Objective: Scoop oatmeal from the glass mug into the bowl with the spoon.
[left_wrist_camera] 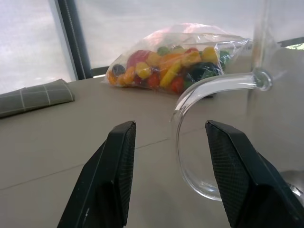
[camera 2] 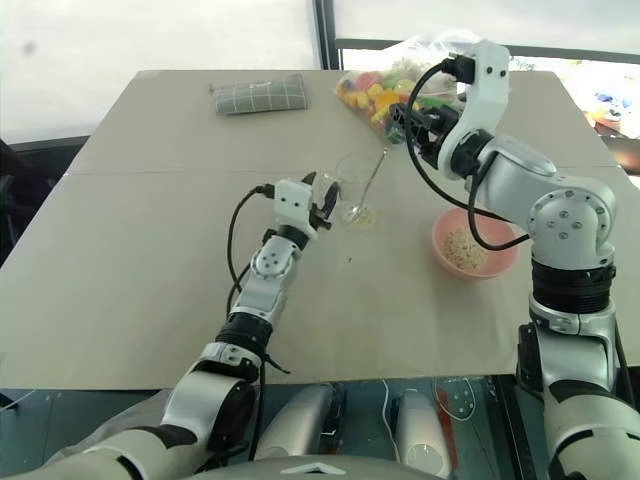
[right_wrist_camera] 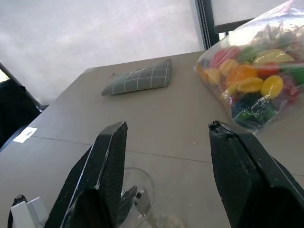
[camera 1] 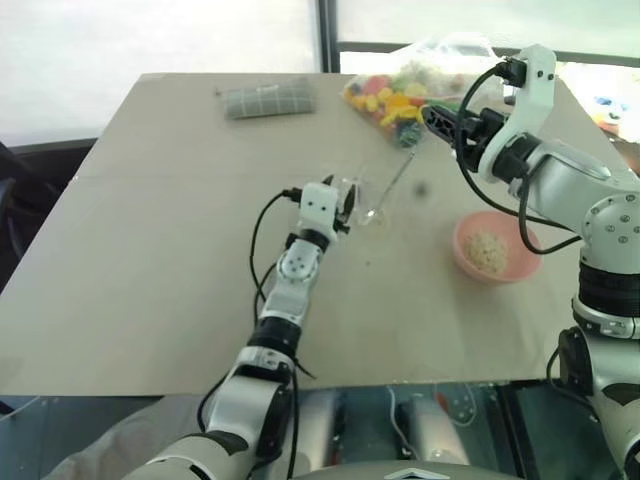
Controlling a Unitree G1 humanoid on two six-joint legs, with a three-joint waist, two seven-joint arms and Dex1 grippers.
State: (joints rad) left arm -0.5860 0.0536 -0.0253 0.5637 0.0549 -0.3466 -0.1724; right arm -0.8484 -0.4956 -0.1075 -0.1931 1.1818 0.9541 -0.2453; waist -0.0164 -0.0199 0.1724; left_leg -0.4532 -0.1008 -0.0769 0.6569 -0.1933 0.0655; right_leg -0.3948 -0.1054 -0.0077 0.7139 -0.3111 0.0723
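Observation:
The glass mug stands upright at mid-table with the spoon leaning in it, handle slanting up toward the far right. A few flakes of oatmeal lie at the mug's bottom. My left gripper is open, one finger on each side of the mug's handle without pressing it. My right gripper is open and empty. It hovers above and beyond the mug, near the spoon handle's top. The pink bowl sits to the right with a small heap of oatmeal in it.
A clear bag of colourful sweets lies at the far side of the table, just behind my right gripper. A grey-green checked pouch lies at the far left. The table's near edge runs below my left arm.

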